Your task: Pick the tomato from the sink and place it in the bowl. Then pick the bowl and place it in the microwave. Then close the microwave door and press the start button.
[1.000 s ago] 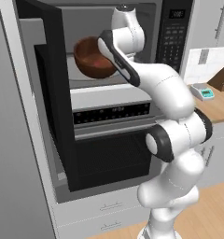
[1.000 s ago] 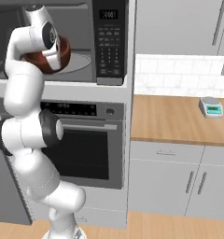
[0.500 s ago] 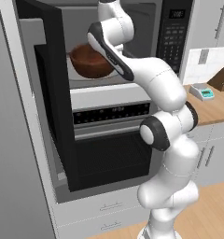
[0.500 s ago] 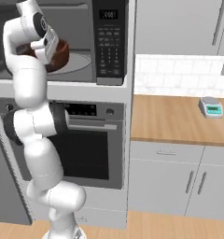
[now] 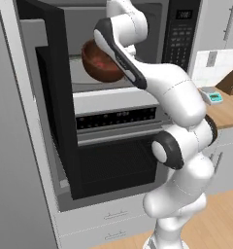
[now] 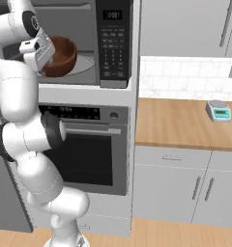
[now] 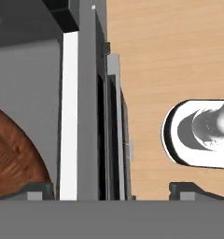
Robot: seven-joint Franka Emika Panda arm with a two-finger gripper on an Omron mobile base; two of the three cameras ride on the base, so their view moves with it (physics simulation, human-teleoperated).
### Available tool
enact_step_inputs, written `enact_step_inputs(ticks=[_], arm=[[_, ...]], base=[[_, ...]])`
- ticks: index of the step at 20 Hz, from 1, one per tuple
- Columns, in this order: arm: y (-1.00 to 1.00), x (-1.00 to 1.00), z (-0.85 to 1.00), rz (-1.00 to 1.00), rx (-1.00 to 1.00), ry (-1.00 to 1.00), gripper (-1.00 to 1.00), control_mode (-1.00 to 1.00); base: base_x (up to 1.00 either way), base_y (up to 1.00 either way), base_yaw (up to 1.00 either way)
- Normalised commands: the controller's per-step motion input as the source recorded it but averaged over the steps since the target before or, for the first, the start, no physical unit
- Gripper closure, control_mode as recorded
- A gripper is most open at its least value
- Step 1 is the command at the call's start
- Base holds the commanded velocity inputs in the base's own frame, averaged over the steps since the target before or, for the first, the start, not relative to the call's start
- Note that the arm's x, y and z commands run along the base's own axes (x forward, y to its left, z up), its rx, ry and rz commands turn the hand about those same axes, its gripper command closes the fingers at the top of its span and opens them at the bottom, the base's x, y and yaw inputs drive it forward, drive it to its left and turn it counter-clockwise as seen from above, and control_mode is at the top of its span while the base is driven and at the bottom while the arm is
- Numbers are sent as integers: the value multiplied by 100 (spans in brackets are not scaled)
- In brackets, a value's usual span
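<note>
Since 1 second ago our jaws have spread wide and let go of the bowl. Our gripper now stands released, its 2 dark tips far apart at the bottom of the hand view, with the brown wall of the bowl just beside one of them. We cannot tell whether that tip touches it. The bowl sits inside the microwave on the pale turntable; the tomato is too hidden to confirm. We judge step 2 to be at its end: what comes next is backing the hand straight out of the cavity, then reaching round to the microwave door, which stands swung wide to the left. Room is tight: the wrist is in front of the opening, the steel frame edge runs alongside the fingers, and the open door blocks the left side.
</note>
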Motion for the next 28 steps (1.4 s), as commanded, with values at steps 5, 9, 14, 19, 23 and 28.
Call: enact_step_inputs(ticks=[5,9,14,19,23,28], arm=[[-16,-92,3,14,2,-23,-100,-100],[-9,-58,25,5,2,-22,-100,-100],[-11,-100,-21,24,0,-24,-100,-100],[0,-100,-88,34,-3,-3,-100,-100],[10,-96,-91,26,-5,-1,-100,-100],[70,-35,-81,4,-6,0,-100,-100]], base=[[0,0,0],[0,0,0],[0,0,0],[0,0,0],[0,0,0],[0,0,0]])
